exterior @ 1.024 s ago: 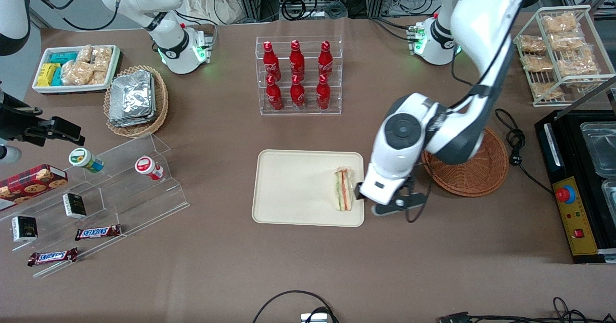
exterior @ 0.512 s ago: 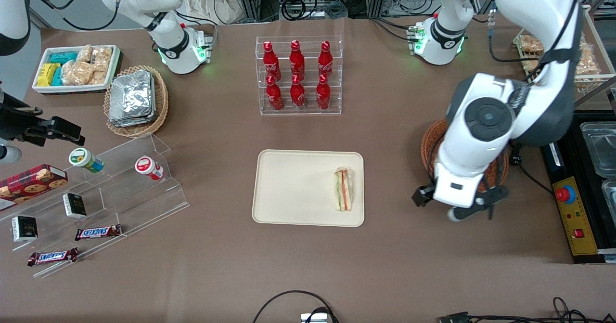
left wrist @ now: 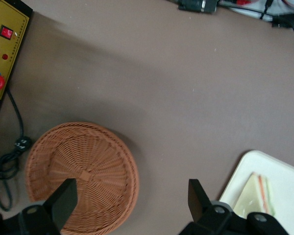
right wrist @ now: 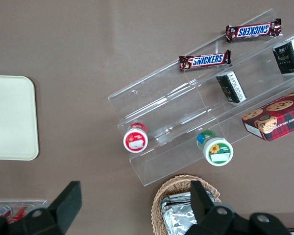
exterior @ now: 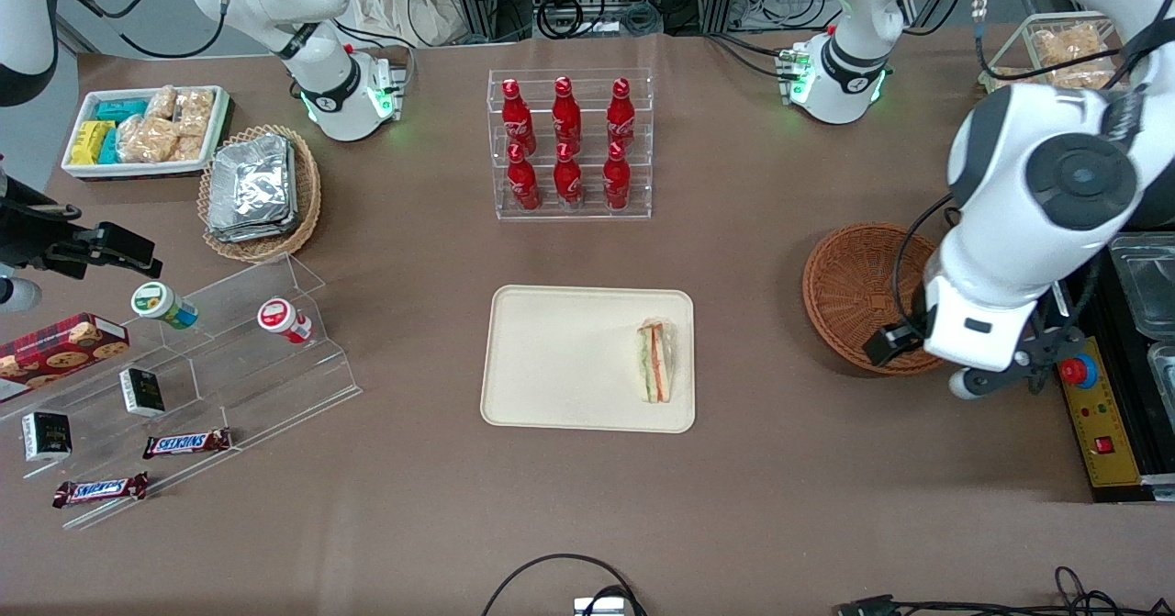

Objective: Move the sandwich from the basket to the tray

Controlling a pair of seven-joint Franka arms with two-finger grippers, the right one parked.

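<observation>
Sandwich (exterior: 655, 362) laid on the tray (exterior: 560, 359), at the edge nearest the basket (exterior: 854, 295); basket seen bare, well apart from the tray; gripper (left wrist: 130, 198) held above the basket's rim, fingers spread wide, nothing gripped.

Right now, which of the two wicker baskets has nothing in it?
The reddish-brown basket beside the open claw, toward the working arm's end of the table. The lighter tan basket holds silver foil packets.
</observation>
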